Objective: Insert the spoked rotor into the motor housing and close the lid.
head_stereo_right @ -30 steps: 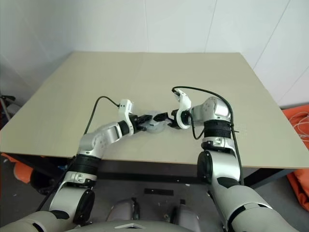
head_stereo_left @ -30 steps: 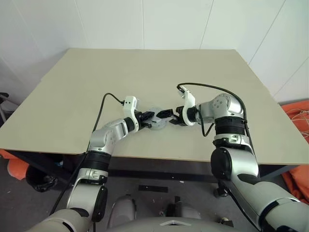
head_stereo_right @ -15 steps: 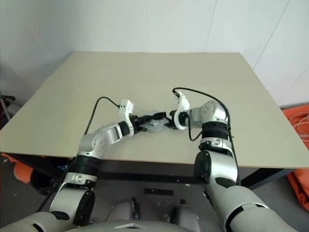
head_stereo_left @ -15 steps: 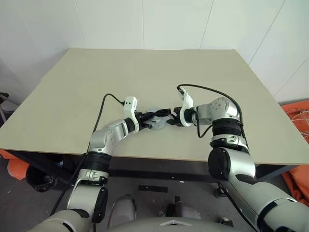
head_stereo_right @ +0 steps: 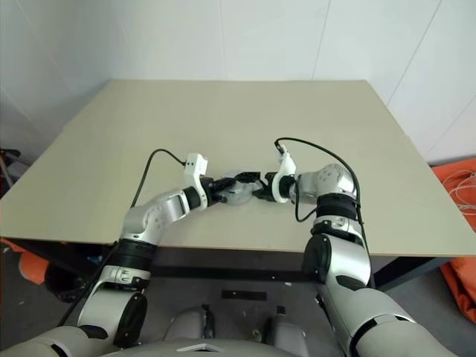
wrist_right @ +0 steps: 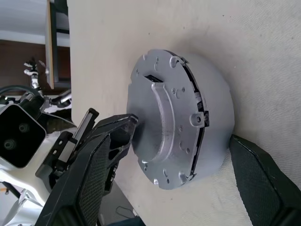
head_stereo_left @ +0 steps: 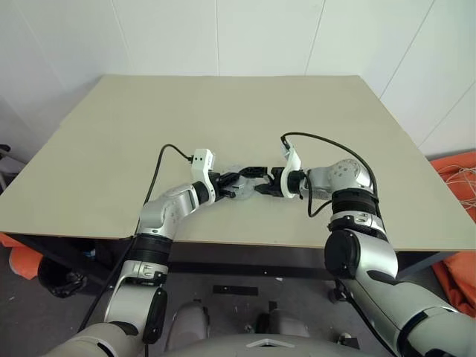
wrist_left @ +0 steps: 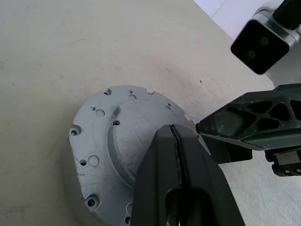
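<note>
Resting nearer the surface's [head_stereo_left: 111, 149] front edge, midway between its sides, the motor housing [wrist_right: 214, 117] wears the lid [wrist_left: 110, 141]. Your left end effector [wrist_left: 175, 141], pinched together, presses it. Your right end effector [wrist_right: 188, 155] straddles it, spread wide. Expect rigid, heavy, slick metal; grip the wall.

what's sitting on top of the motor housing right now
A grey lid with small holes and a raised centre covers the motor housing. The shut left end effector presses on it. The inside is hidden, so the rotor cannot be seen.
</note>
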